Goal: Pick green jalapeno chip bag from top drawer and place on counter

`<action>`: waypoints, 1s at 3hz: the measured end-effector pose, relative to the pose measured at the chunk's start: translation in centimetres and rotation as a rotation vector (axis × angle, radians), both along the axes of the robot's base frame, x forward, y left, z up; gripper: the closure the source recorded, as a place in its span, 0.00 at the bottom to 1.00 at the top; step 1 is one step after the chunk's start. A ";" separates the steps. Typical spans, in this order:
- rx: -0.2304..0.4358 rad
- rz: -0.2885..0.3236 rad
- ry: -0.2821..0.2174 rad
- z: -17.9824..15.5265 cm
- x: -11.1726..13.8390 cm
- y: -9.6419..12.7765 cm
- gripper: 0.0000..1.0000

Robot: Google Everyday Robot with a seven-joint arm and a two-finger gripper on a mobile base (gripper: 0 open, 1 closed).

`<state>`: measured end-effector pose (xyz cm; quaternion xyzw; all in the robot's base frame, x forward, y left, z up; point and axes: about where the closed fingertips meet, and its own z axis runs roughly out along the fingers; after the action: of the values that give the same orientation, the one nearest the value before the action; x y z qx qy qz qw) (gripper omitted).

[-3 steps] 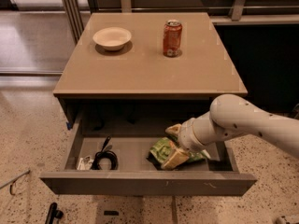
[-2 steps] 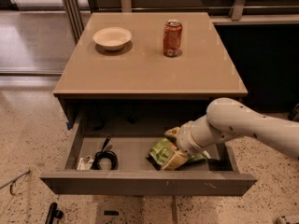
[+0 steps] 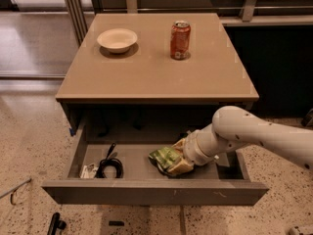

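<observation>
The green jalapeno chip bag point(image 3: 165, 158) lies crinkled on the grey floor of the open top drawer point(image 3: 146, 192), right of its middle. My gripper point(image 3: 179, 156) reaches down into the drawer from the right on a white arm point(image 3: 254, 133) and sits right against the bag's right side, touching it. The tan counter point(image 3: 146, 77) is the tabletop above the drawer.
A red soda can point(image 3: 180, 39) and a white bowl point(image 3: 117, 39) stand at the back of the counter. A coiled black cable point(image 3: 110, 166) and a small white item point(image 3: 88, 170) lie in the drawer's left part. Speckled floor surrounds the table.
My arm and gripper have shifted a little to the left inside the drawer, and the bag has shifted slightly left with them.
</observation>
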<state>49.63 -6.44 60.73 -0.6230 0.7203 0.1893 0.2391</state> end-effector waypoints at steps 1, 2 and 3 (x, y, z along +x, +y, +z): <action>0.000 0.000 0.000 0.0 0.0 0.0 0.90; 0.012 0.001 -0.016 2.3 -0.4 0.1 1.00; 0.012 -0.003 -0.021 6.3 -0.9 0.5 1.00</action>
<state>48.73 -5.96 67.05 -0.6224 0.7175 0.1867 0.2510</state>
